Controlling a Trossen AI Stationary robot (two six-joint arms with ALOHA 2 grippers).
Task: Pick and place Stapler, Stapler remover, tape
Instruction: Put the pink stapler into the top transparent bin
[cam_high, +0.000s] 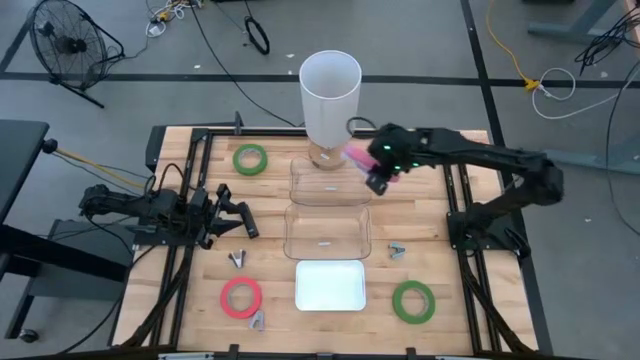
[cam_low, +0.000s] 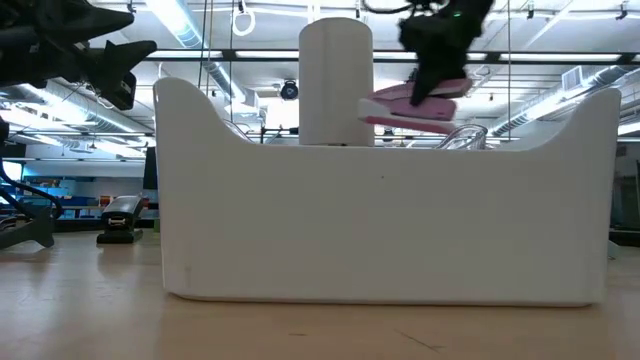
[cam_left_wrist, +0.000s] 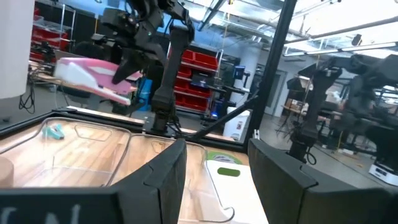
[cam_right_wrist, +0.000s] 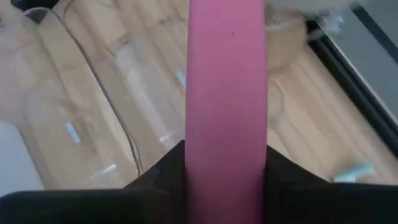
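Stapler (cam_high: 358, 156) hangs clenched in right gripper (cam_high: 378, 170), high view, over far clear bin (cam_high: 300, 190); left gripper (cam_high: 232, 216) waits w/ fingers apart. Low view: stapler level, airborne. Right wrist view: bin underneath. Carry step; next probably lower, then release.

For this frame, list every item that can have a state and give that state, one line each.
stapler: held in the air, over the far clear container's right edge
right gripper: shut on the stapler
left gripper: open, holding nothing, at the table's left side
far clear container: nothing seen inside
near clear container: nothing seen inside
white cylinder: upright
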